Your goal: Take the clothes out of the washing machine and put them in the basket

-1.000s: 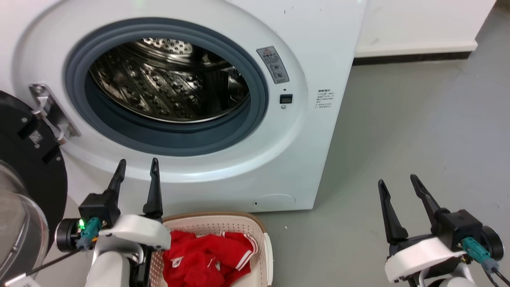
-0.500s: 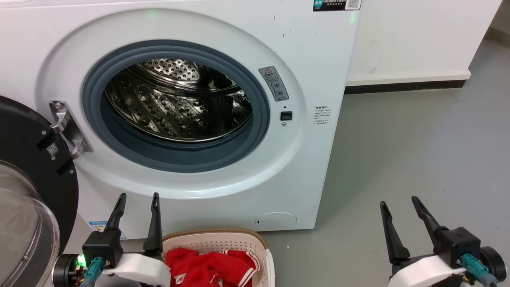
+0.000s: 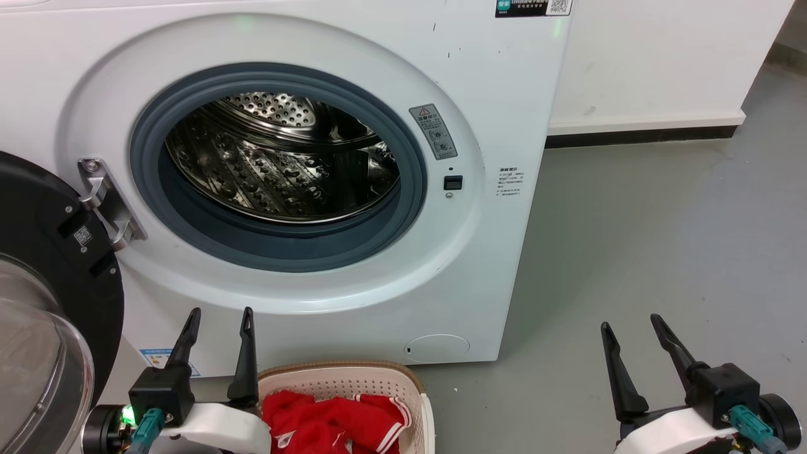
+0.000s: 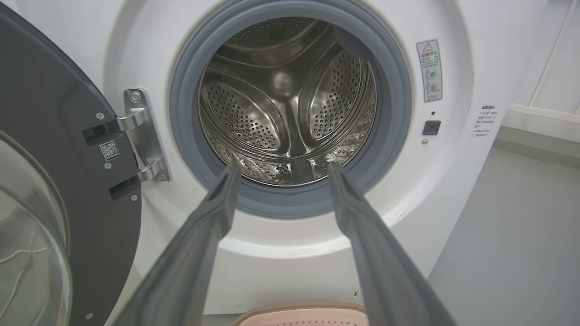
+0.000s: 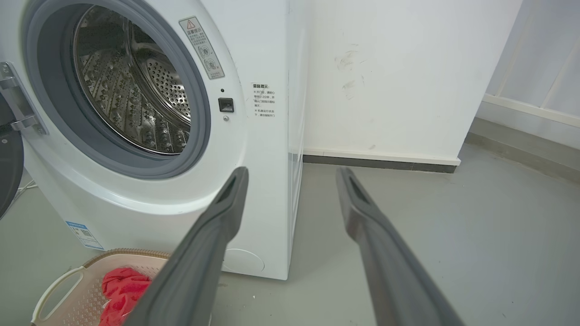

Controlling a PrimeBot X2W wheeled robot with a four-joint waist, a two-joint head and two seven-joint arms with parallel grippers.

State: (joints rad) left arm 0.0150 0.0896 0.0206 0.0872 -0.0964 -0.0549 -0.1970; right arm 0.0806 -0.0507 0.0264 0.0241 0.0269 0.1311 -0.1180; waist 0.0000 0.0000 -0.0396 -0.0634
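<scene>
Laundry area: washing machine (image 3: 315, 189), basket (image 3: 353, 378), bare grey floor (image 3: 662, 252), white wall (image 3: 643, 57).

The head camera is looking forward and down at the washing machine (image 3: 479, 82) from close in front. The left wrist camera is sitting nearer, facing straight into the drum (image 4: 285, 104). The right wrist camera is viewing the machine's front obliquely from the right. All three are sharing the grey door ring (image 3: 413, 189) and the basket (image 3: 340, 381).

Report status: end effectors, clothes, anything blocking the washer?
Both open, empty: left end effector, right end effector. Red clothes in basket; no garments seen in drum. Glass door open wide, path unobstructed.
</scene>
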